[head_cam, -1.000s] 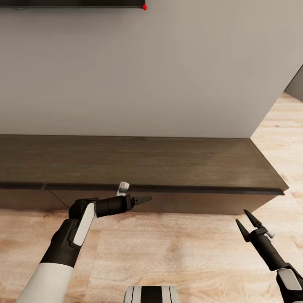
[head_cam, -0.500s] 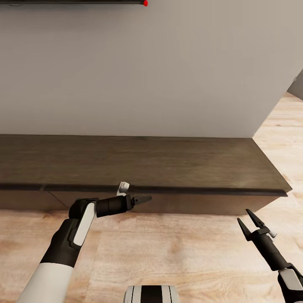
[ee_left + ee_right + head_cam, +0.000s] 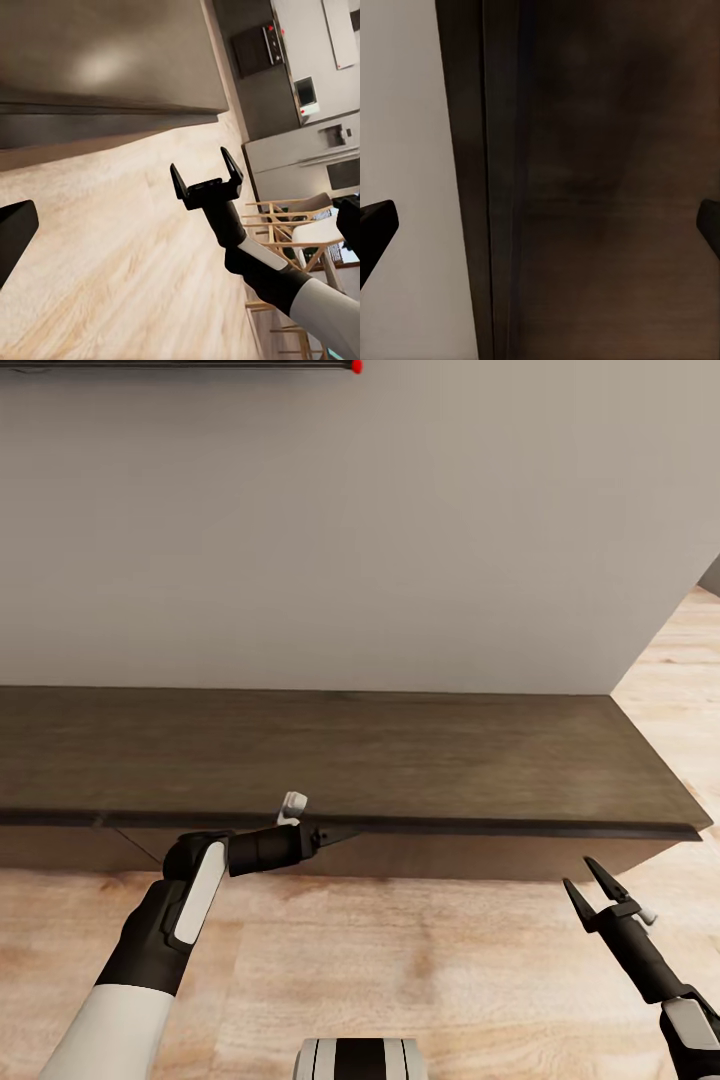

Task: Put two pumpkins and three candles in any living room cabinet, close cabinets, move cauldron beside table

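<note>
A plain grey wall takes up the upper half of the head view. Below it, the cabinet, a long low dark brown console, spans the middle of the frame from the left edge to its right end near the right edge. Its top is bare, and its drawer fronts sit flush under the top edge, all closed. Light wooden floor covers the lower part of the frame and continues past the cabinet's right end.

The left arm enters from the lower left. The left gripper lies horizontal at lower centre-left, pointing toward the right of the frame, its tip against the line where the cabinet top overhangs the drawer fronts. Its fingers are apart.

The right gripper stands at the lower right, over the floor just in front of the cabinet's right end, pointing up and away. Its two fingers are spread in a V with nothing between them. In the left wrist view the same right gripper appears at centre, fingers apart, above the floor.
</note>
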